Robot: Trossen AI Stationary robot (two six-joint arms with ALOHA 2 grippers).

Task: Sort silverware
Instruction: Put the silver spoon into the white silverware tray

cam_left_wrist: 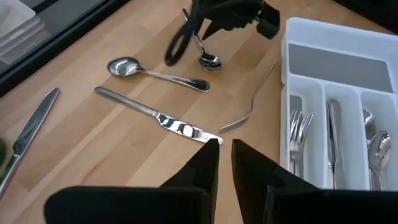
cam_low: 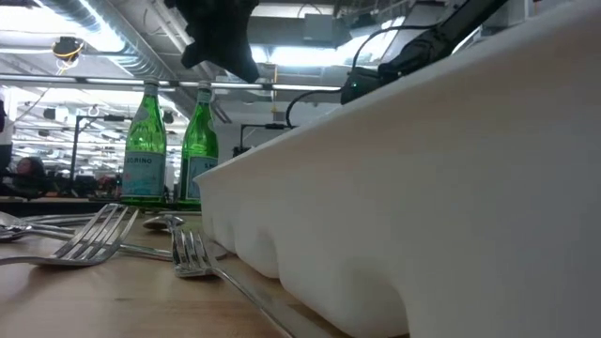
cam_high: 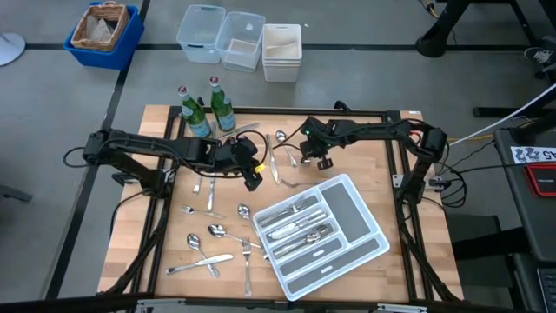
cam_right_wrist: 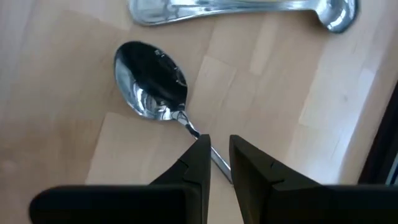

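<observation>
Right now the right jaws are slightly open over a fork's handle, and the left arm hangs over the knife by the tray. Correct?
Not quite: it is a spoon, not a fork. The right wrist view shows the right gripper slightly open over its thin handle, the bowl just ahead. The left gripper is over the knife beside the tray, as you said.

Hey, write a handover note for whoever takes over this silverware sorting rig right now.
Right pincer: slightly open over a spoon's handle, just beyond the tray.
Left pincer: high over the table, above the tip of a knife beside the tray.
Done: several forks, knives and spoons lie in the tray's compartments.
Left: roughly a dozen loose pieces remain on the table.
</observation>
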